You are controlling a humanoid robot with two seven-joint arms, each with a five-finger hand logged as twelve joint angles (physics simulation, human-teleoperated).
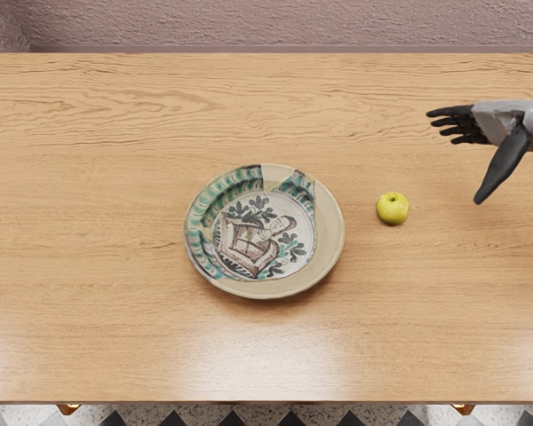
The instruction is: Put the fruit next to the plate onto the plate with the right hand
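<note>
One apple [393, 208] beside plate [331, 232]; arm of right hand [500, 125] mostly off-frame.

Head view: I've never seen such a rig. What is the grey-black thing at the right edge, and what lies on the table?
This is a simulator's render seen from a humanoid robot's head, looking down at a slant on a wooden table. The grey-black thing is the robot's five-fingered right hand, coming in from the right edge; its fingers are spread and hold nothing. The left arm is out of view. On the table lie a round ceramic plate painted green and dark and, to its right and apart from it, a small round yellow-green fruit. The hand is not touching the fruit.
</note>
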